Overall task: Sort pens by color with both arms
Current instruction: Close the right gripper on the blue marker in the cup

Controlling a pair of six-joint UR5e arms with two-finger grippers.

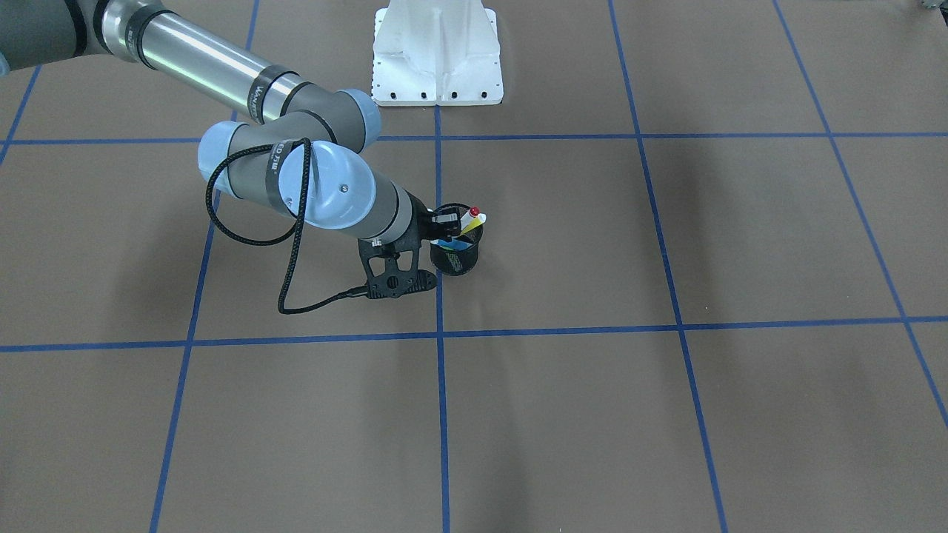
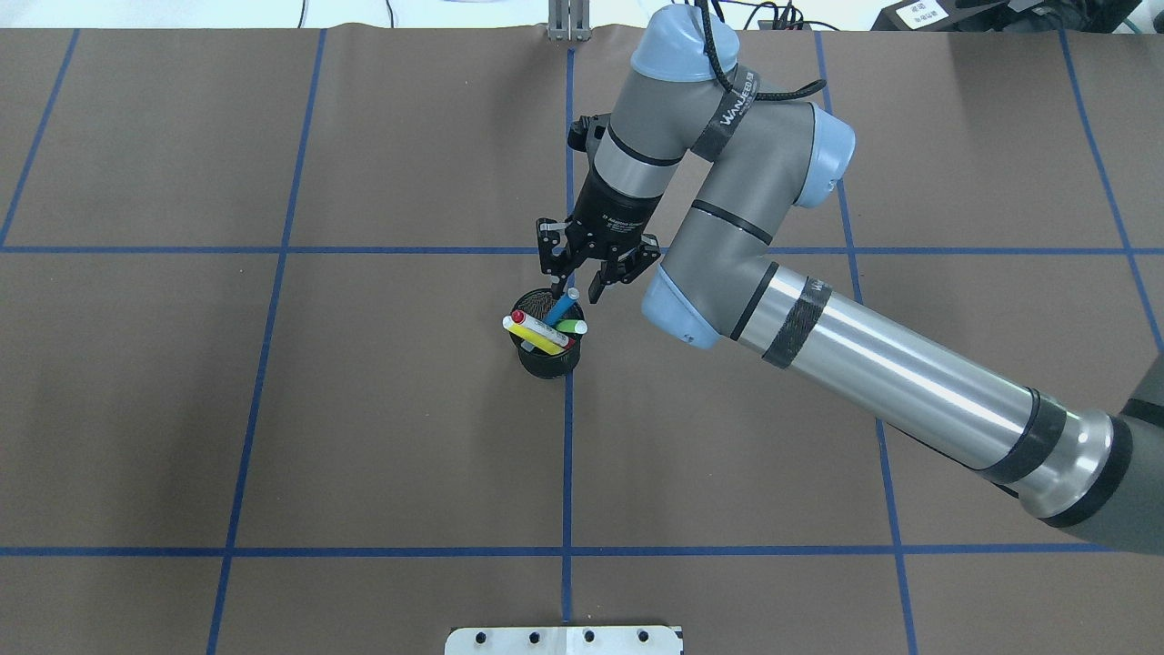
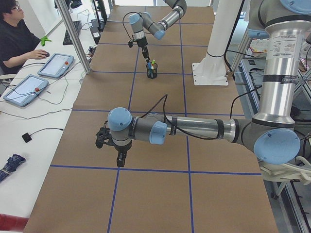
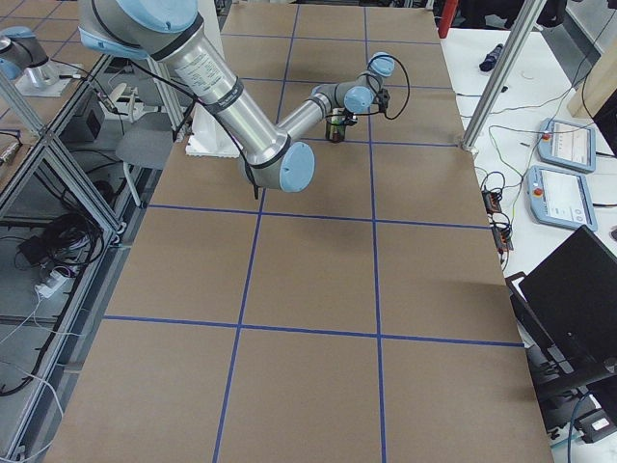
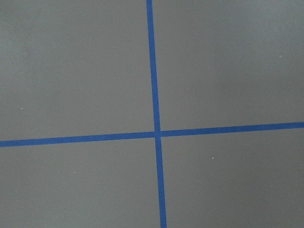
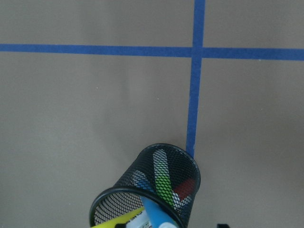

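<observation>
Over the table, the right gripper is held with jaws spread just above the blue pen, which is stood in the cup with the green pen, yellow pen and red-capped pen. Whether the left gripper is spread or closed cannot be told.

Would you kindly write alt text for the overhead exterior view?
The right hand, open, hangs over a black mesh cup holding four pens, blue, green, yellow and red-capped, on a brown table marked with blue tape lines.
</observation>
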